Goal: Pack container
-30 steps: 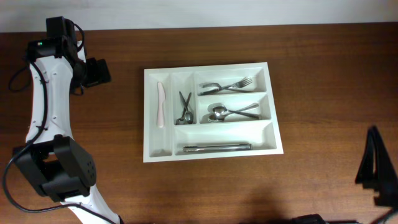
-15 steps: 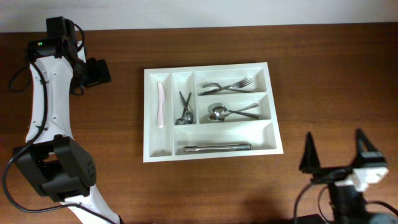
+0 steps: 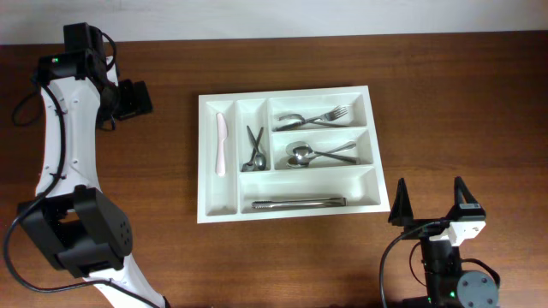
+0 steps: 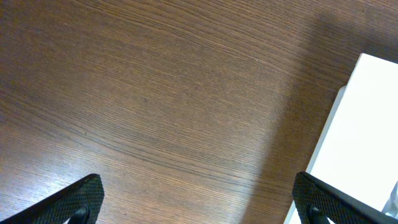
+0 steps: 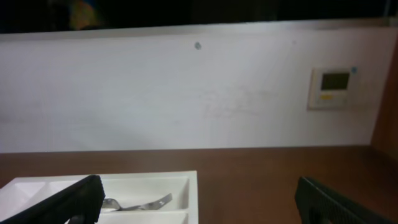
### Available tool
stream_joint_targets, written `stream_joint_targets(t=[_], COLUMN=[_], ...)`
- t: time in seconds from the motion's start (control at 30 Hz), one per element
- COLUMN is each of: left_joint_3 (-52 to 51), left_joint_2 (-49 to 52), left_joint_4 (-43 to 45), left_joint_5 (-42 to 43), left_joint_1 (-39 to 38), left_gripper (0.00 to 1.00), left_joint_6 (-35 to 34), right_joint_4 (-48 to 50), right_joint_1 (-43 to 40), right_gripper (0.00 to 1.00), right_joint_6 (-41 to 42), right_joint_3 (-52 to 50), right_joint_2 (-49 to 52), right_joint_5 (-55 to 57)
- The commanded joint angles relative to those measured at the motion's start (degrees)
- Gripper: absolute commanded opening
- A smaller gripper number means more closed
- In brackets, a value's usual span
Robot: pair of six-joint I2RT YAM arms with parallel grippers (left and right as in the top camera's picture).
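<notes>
The white container (image 3: pixel 290 91) sits mid-table with five compartments. It holds a white knife (image 3: pixel 221 143), small metal utensils (image 3: pixel 255 150), forks (image 3: pixel 315 117), spoons (image 3: pixel 312 155) and a long metal utensil (image 3: pixel 299 204). My left gripper (image 3: pixel 130 100) is open and empty, left of the container over bare wood; its wrist view shows the container's corner (image 4: pixel 364 124). My right gripper (image 3: pixel 431 208) is open and empty, near the table's front right, fingers level, pointing to the back. Its wrist view shows the container's far end (image 5: pixel 149 184) with a fork (image 5: pixel 140 203).
The brown wooden table (image 3: pixel 445 103) surrounds the container. A white wall (image 5: pixel 186 93) with a small wall panel (image 5: pixel 333 87) stands behind the table in the right wrist view.
My right arm has swung in from the table's right edge to the front right, its open fingers now pointing level to the back. The left arm and the container have not moved.
</notes>
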Motion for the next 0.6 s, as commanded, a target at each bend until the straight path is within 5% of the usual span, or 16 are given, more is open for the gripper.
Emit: stream_joint_targets(t=[0.0, 0.57], left_joint_3=[1.1, 1.1], left_joint_2=[-1.7, -1.7], left_joint_4=[0.0, 0.0], left_joint_5=[-0.2, -0.2], left_joint_1=[0.0, 0.0], left_gripper=[0.99, 0.99], left_joint_6=[0.1, 0.1], right_joint_4=[0.8, 5.9], right_joint_1=[-1.8, -2.3], right_gripper=[0.99, 0.99], right_joint_6=[3.7, 4.0], right_joint_3=[-2.7, -12.3], right_joint_2=[-0.7, -0.7], right_joint_5=[-0.2, -0.9])
